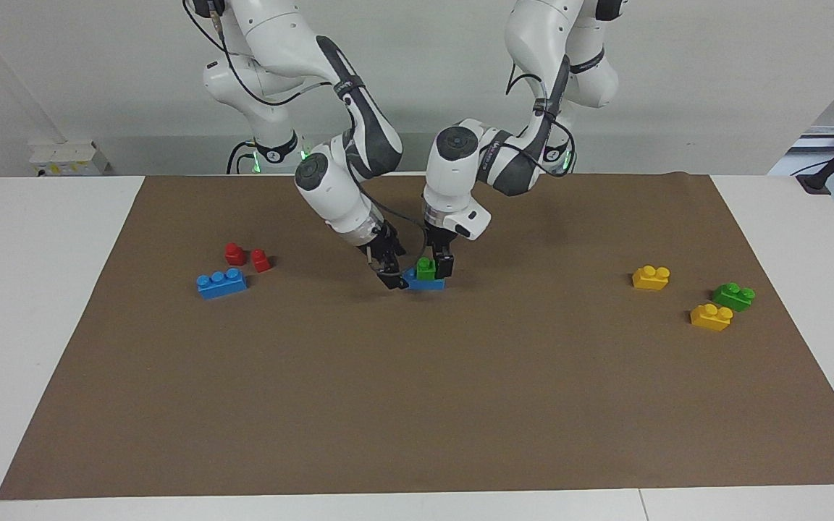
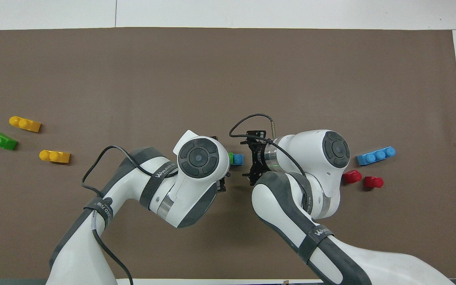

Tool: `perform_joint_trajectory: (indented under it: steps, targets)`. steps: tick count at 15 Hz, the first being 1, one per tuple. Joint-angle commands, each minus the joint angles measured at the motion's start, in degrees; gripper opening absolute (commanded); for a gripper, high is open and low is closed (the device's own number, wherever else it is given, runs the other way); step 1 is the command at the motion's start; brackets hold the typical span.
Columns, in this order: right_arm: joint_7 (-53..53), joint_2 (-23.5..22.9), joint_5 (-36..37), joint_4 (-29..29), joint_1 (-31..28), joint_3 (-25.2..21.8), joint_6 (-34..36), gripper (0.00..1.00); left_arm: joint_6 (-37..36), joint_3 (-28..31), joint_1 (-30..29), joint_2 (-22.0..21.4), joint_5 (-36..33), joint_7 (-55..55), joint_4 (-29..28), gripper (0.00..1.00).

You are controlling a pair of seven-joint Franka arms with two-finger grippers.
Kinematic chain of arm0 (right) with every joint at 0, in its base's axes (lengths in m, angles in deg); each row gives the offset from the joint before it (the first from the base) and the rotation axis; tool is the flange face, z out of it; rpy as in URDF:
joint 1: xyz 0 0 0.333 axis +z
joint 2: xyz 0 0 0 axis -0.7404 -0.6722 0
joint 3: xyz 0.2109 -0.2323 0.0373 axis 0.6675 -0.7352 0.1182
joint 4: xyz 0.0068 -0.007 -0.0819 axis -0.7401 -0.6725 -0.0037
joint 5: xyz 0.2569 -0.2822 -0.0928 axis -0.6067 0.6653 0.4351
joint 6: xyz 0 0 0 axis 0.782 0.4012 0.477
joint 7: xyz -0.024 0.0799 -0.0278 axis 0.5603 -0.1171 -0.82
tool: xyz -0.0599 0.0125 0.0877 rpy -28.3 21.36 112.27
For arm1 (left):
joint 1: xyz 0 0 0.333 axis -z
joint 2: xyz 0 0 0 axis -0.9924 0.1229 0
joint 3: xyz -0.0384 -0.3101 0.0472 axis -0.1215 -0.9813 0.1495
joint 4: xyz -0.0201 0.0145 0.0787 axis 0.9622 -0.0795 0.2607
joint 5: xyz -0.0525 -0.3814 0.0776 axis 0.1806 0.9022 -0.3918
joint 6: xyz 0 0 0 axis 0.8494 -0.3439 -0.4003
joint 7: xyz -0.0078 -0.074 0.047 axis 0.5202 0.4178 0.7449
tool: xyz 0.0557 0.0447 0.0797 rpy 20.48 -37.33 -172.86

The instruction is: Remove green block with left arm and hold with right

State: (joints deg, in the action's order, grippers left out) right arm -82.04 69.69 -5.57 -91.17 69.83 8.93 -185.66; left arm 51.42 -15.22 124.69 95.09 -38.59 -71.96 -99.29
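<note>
We see a bright green block (image 1: 426, 268) on a blue brick (image 1: 424, 282), black grippers on white arms with dark grey joint covers, a brown mat (image 1: 417, 405) on a white table (image 1: 19, 289), two red blocks (image 1: 247, 257), another blue brick (image 1: 221, 282), two yellow bricks (image 1: 680, 297) and a second green block (image 1: 733, 296).

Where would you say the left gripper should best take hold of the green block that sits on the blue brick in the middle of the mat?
Probably by the green block's side walls, coming straight down from above. It stands upright, stacked on the blue brick, so only its upper body is free. The left gripper is already close to it, while the right gripper is at the blue brick's end.
</note>
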Motion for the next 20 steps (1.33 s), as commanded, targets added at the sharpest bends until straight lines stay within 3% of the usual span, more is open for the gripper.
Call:
perform_joint_trajectory:
  steps: [1, 9, 15, 17, 20]
  targets:
    - [1.87, -0.89, -1.96, 0.18, 0.08, -0.01, -2.36, 0.99, 0.81, 0.73, 0.96, 0.55, -1.36, -0.91, 0.33, 1.0]
    - [1.87, -1.33, -2.23, 0.09, 0.61, -0.1, -2.64, 0.82, 0.81, 0.64, 0.96, 0.46, -1.98, -1.0, 0.33, 1.0]
    - [1.96, -1.24, -3.46, -0.17, 0.61, -0.1, -2.64, 0.26, 0.99, 0.73, 0.96, 0.81, -2.16, -1.35, 0.33, 1.0]
    - [1.96, -1.24, -3.46, -0.17, 0.7, -0.1, -2.64, 0.0, 1.42, 0.64, 0.96, 0.81, -2.25, -1.35, 0.33, 1.0]
    - [1.96, -1.24, -3.46, -0.17, 0.79, -0.1, -2.98, 0.0, 1.6, 0.64, 0.96, 0.9, -2.25, -1.35, 0.24, 1.0]
